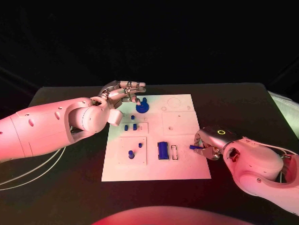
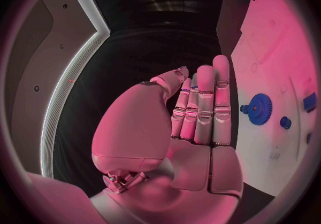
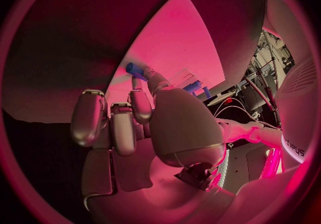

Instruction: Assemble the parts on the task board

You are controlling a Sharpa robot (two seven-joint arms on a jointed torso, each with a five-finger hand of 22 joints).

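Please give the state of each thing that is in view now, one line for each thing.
left hand: open, fingers straight, over the far left corner of the board.
right hand: pinches a small blue peg at the board's right edge.
blue gear: lies flat on the task board.
blue block: sits in its slot.

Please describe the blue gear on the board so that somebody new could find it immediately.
Start at the white task board in the table's middle and go to its far left corner, beside the left hand. The blue gear lies there: round and toothed, unlike the small pegs and block nearer the robot.

The left hand crowds the blue gear; the task board lies open near its front edge.
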